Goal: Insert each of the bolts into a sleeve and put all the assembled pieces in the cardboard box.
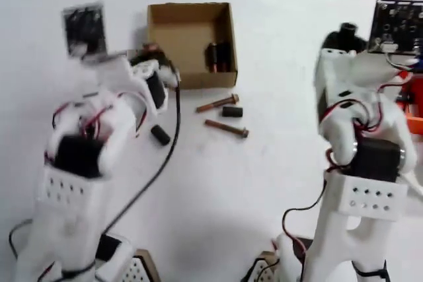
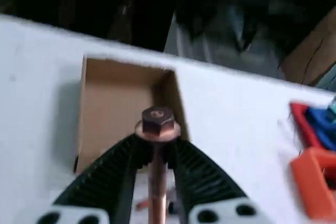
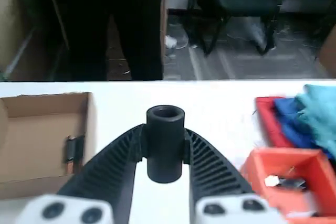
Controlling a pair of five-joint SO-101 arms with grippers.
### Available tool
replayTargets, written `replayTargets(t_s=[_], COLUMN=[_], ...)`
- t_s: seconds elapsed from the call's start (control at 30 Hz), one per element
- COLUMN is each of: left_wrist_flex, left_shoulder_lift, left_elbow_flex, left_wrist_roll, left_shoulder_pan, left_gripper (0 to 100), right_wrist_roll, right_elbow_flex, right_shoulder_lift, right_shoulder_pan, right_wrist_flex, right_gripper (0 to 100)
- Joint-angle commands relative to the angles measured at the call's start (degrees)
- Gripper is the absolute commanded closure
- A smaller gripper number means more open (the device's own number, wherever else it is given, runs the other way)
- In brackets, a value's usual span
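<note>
My left gripper [image 2: 157, 142] is shut on a copper bolt [image 2: 157, 121], held head-up just in front of the cardboard box [image 2: 113, 103]. In the high view this gripper [image 1: 153, 64] sits at the box's [image 1: 162, 28] front left corner. My right gripper [image 3: 164, 136] is shut on a black sleeve [image 3: 165, 145], standing upright with its bore facing up, and is raised at the table's right side [image 1: 345, 32]. Two assembled pieces lie inside the box. Two bolts [image 1: 217, 104] [image 1: 227, 128] and two sleeves [image 1: 232, 111] [image 1: 160, 135] lie on the table in front of the box.
A black cable [image 1: 165, 156] curves across the table beside the left arm. A black electronics board [image 1: 396, 23] stands at the back right. Orange and red trays [image 3: 286, 177] with a blue cloth [image 3: 315, 114] sit at the right edge. The left arm's camera board is raised at the back left.
</note>
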Motion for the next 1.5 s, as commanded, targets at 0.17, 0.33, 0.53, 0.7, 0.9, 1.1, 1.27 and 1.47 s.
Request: replayTargets(t_s=[0.17, 0.33, 0.53, 0.7, 0.9, 1.1, 1.27, 1.47], left_wrist_flex=[-31.12, -31.47, -36.66, -45.71, -45.80, -32.53, -22.15, -21.80], left_shoulder_lift=[-20.66, -26.29, -27.60, -27.34, -16.97, 0.79, 3.16, 3.34], left_elbow_flex=[26.86, 34.42, 34.95, 34.86, 21.41, -1.45, -13.05, -10.95], left_wrist_roll=[-0.44, -0.44, -0.44, -0.44, -4.40, -9.76, -10.29, -10.37], left_shoulder_pan=[-0.62, -0.62, -0.70, -0.53, 0.18, 7.47, 16.09, 18.64], left_gripper=[97, 97, 97, 97, 97, 97, 97, 97], right_wrist_roll=[-7.47, -3.96, -3.96, -3.96, -3.87, 0.62, 14.68, 15.03], right_elbow_flex=[17.05, 29.45, 38.07, 43.69, 45.27, 45.10, 45.27, 45.36], right_shoulder_lift=[-13.58, -22.55, -22.99, -22.99, -22.99, -22.99, -23.08, -23.08], right_shoulder_pan=[-7.52, -12.00, -20.35, -26.68, -28.00, -28.00, -28.09, -28.09], right_wrist_flex=[-12.70, -24.22, -32.92, -43.21, -46.46, -46.46, -48.75, -48.92], right_gripper=[97.5, 97.5, 97.5, 97.5, 97.5, 97.5, 97.5, 97.5])
